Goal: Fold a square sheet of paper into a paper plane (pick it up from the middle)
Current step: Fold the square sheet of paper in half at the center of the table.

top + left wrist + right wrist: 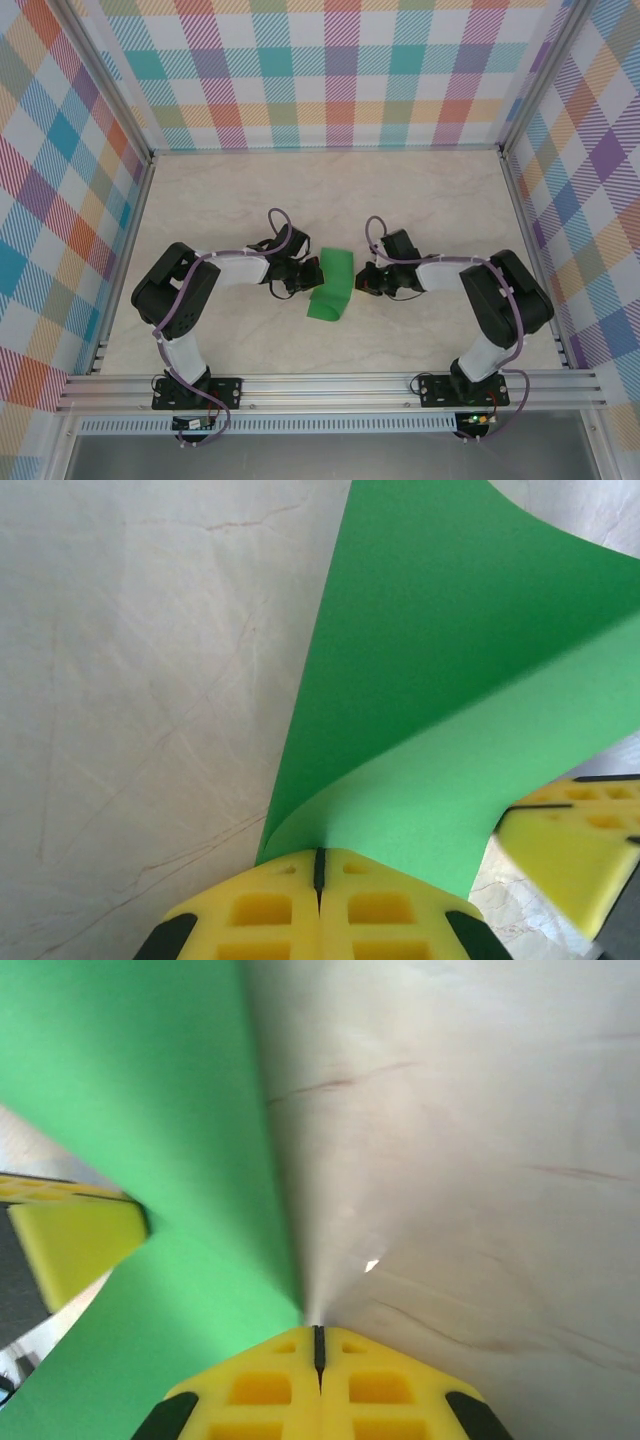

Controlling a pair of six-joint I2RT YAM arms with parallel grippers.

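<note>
Green and bright, the square sheet of paper point(330, 285) sits near the middle of the pale marbled worktop point(300, 190), between the two arms. From the top camera it is not flat: it bows into a curved, folded-over shape, with its far part lighter and its near end darker and bent down toward the surface.

The left gripper point(303, 279) meets the sheet's left edge and the right gripper point(364, 280) meets its right edge, the two facing each other across the paper.

In the left wrist view the left gripper point(320, 855) has its yellow fingers pressed together with no gap, and the paper's edge point(450, 680) comes out right at their tips and sweeps up and to the right in a smooth curl. A yellow finger of the right gripper point(570, 850) shows just beside the sheet's lower right edge.

In the right wrist view the right gripper point(318, 1332) is likewise closed tight. The green sheet point(130, 1090) runs down to its fingertips and appears to be pinched there, though the picture is soft at that spot. A finger of the left gripper point(80, 1240) shows at the left, against the paper.
</note>
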